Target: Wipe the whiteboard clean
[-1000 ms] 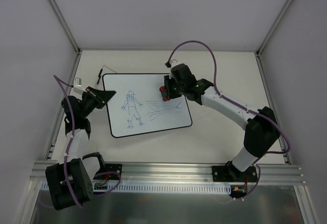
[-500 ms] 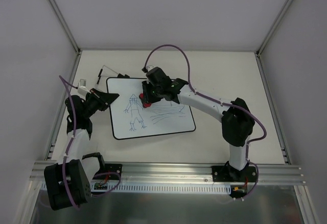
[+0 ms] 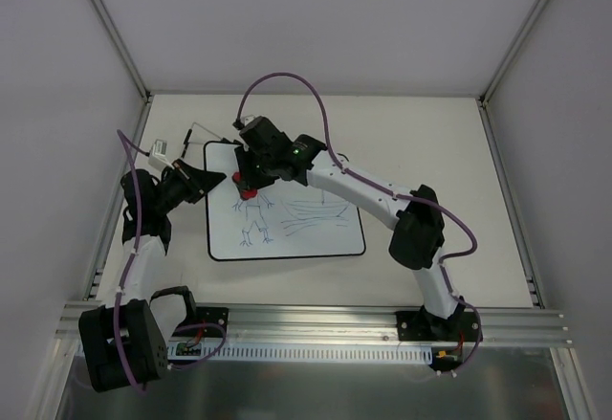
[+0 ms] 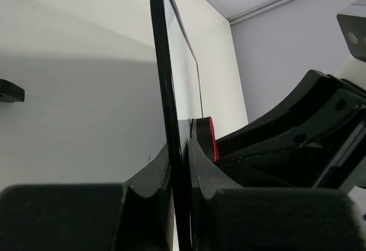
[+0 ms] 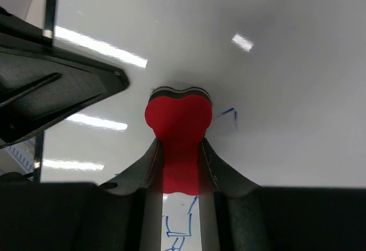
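Note:
The whiteboard (image 3: 316,243) is held tilted above the table, with a blue stick figure (image 3: 254,221) and blue scribbles (image 3: 311,215) drawn on it. My left gripper (image 3: 214,179) is shut on its left edge; in the left wrist view the black rim (image 4: 164,91) runs edge-on between the jaws of that gripper (image 4: 178,148). My right gripper (image 3: 251,185) is shut on a red bone-shaped eraser (image 3: 249,191) and presses it on the board's upper left, over the figure's head. In the right wrist view the eraser (image 5: 177,119) sticks out past the right gripper (image 5: 178,146), with blue lines (image 5: 229,115) beside it.
A thin bent metal wire frame with black sleeves is on the table beyond the board's upper left corner. The right arm (image 3: 363,188) stretches across the board's top edge. Aluminium frame posts and white walls close in the table.
My right gripper has swept the eraser leftwards across the board's top, from its right side to the figure's head. The board has shifted slightly, and the left gripper with it.

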You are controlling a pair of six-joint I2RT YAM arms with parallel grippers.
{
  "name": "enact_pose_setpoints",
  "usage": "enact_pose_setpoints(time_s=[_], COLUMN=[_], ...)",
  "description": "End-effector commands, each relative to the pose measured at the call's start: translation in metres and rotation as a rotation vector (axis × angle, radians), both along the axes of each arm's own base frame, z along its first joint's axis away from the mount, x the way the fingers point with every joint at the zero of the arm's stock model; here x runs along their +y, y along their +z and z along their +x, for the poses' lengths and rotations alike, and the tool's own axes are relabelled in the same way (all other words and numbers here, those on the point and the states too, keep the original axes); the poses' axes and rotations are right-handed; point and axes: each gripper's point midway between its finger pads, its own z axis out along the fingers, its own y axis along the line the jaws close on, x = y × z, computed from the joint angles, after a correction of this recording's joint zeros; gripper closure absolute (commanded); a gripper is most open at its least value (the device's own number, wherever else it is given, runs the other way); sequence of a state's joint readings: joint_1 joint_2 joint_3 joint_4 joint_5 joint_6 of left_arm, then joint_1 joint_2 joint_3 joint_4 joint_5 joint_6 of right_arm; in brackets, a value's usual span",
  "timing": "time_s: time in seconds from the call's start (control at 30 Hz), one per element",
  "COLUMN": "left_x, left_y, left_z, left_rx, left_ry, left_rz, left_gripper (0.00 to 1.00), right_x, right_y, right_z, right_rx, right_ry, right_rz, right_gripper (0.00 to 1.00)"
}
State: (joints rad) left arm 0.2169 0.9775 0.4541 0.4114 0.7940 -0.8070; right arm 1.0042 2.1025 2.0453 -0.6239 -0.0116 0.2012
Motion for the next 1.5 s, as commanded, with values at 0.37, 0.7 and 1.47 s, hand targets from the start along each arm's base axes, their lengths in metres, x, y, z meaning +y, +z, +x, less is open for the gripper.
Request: enact_pose_setpoints(time_s=[0.37,0.7,1.47], left_x=[-0.005,-0.001,0.001], left_y=[0.065,0.075,0.080], left_z=[0.011,0.018,0.025], left_rx=[-0.418,-0.426,-0.421], left_ry=[-0.120,-0.096,-0.085], left_rz=[0.303,0.311,0.308], left_gripper=[1.00,1.00,1.00], right_x=[-0.119,-0.027,-0.136], right_y=[-0.047,-0.023,-0.077], right_z=[0.058,-0.005,0.009], right_rx=[-0.018,-0.039,-0.042], right_ry=[-0.259,-0.045,-0.378], right_rz=[-0.195,-0.094,-0.189], right_gripper=[1.00,1.00,1.00])
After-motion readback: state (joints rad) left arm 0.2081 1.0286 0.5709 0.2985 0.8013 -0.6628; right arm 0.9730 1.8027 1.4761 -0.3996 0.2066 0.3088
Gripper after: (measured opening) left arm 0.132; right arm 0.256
